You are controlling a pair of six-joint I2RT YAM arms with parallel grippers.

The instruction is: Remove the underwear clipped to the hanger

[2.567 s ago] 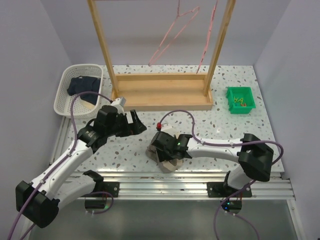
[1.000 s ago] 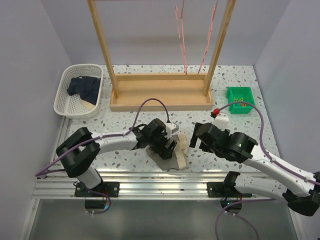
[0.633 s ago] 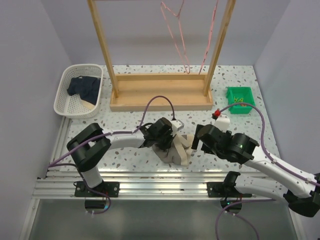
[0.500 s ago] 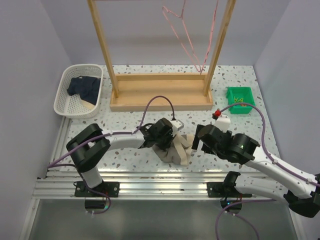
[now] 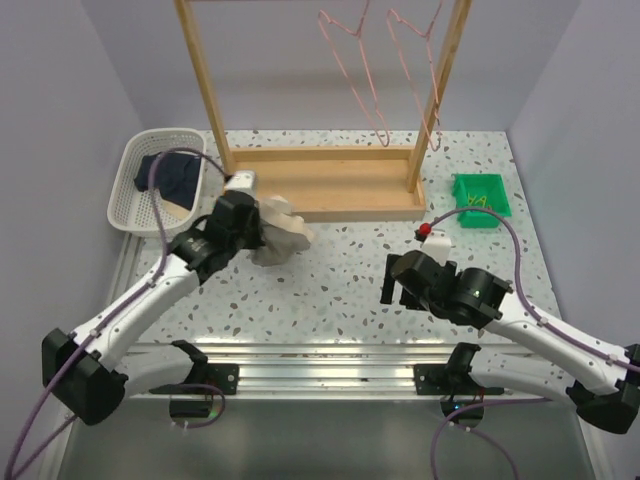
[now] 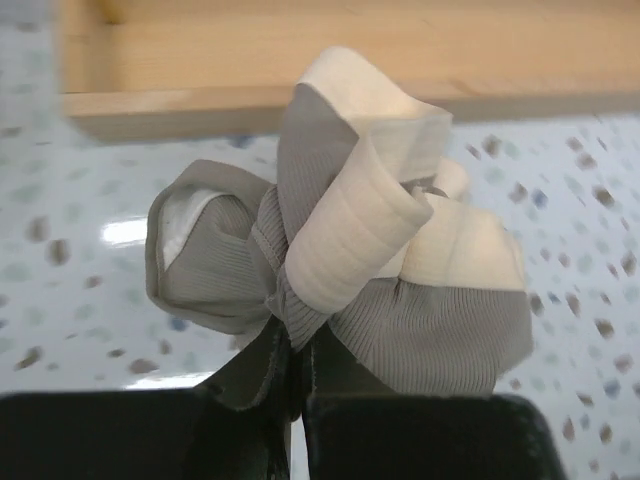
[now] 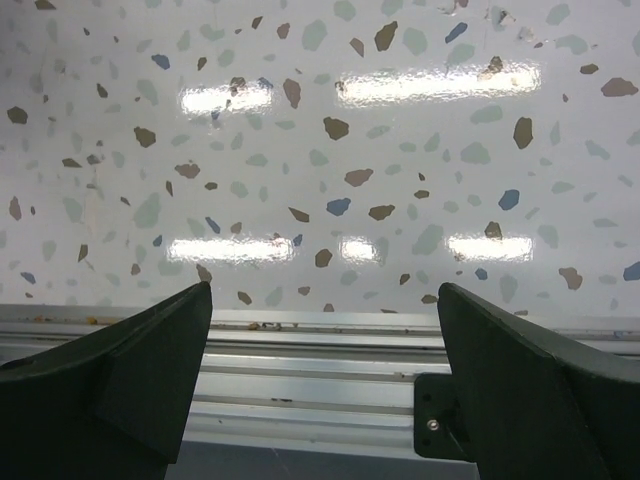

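My left gripper [image 5: 263, 229] is shut on the grey underwear [image 5: 281, 228], a bunched pair with a beige waistband. It hangs above the table, just in front of the wooden rack's left foot. In the left wrist view the cloth [image 6: 340, 250] bulges out past the closed gripper [image 6: 297, 372]. The dark navy underwear [image 5: 168, 172] lies in the white basket [image 5: 160, 132]. Two pink wire hangers [image 5: 352, 60] hang bare from the rack's top rail. My right gripper [image 5: 388, 285] stands open over the front right of the table, and the right wrist view shows nothing between its jaws [image 7: 325, 295].
The wooden rack [image 5: 320, 185] stands across the back of the table, and its base [image 6: 300, 50] is close behind the held cloth. A green bin [image 5: 480, 197] with small clips sits at the back right. The metal rail [image 7: 300, 400] runs along the table's near edge.
The left gripper shut on the grey underwear at the front middle of the table and carried it back and left, towards the basket. The hangers swung. The right arm rose and moved to the right, opening its gripper.
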